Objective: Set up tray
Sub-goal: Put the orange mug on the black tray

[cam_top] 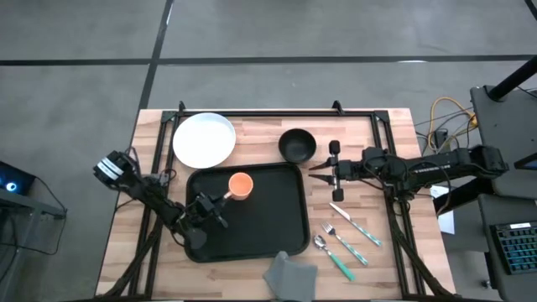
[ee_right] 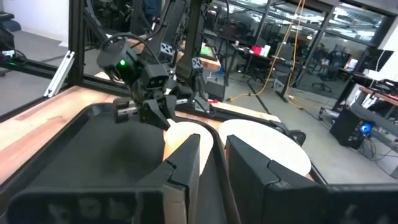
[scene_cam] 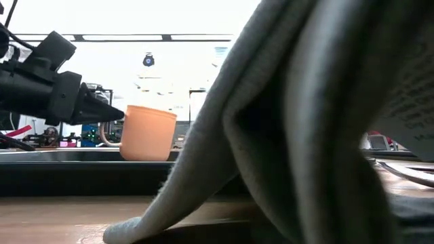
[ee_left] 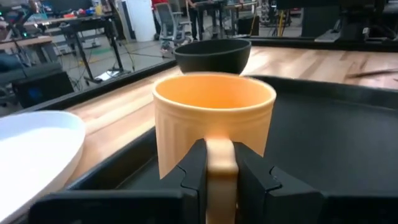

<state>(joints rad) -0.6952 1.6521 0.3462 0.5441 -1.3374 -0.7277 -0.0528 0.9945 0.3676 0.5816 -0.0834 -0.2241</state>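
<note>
We see a light wooden table top (cam_top: pixel 252 134) edged by a black metal frame, standing on a grey floor crossed by dark lines. The tray (cam_top: pixel 268 226) lies flat near the middle of this surface, and we place everything else by it. On the tray, close to its far rim, stands an orange mug (cam_top: pixel 241 185). The left gripper (cam_top: pixel 220 198) reaches in over the tray from the near left corner, and its fingers (ee_left: pixel 193 171) pinch the mug's handle between them, as the left wrist view shows plainly. In the low view the mug's base sits level with the tray rim.

Just beyond the tray's far left corner lies a round white plate (cam_top: pixel 204 139); beyond its far right corner sits a black bowl (cam_top: pixel 297 145). A grey folded napkin (cam_top: pixel 290 275) overlaps the tray's near right corner and fills much of the low view. To the right of the tray lie a knife (cam_top: pixel 357 226), a fork (cam_top: pixel 345 243) and a spoon (cam_top: pixel 332 255) with teal handles.

The right gripper (cam_top: pixel 320 173) hovers just off the tray's right edge, pointing toward it, its fingers (ee_right: pixel 186 162) parted with a narrow gap and nothing between them.

Beyond the table the room shows glass partitions, desks, office chairs, bright ceiling lights and trailing cables; equipment racks stand either side of the table
</note>
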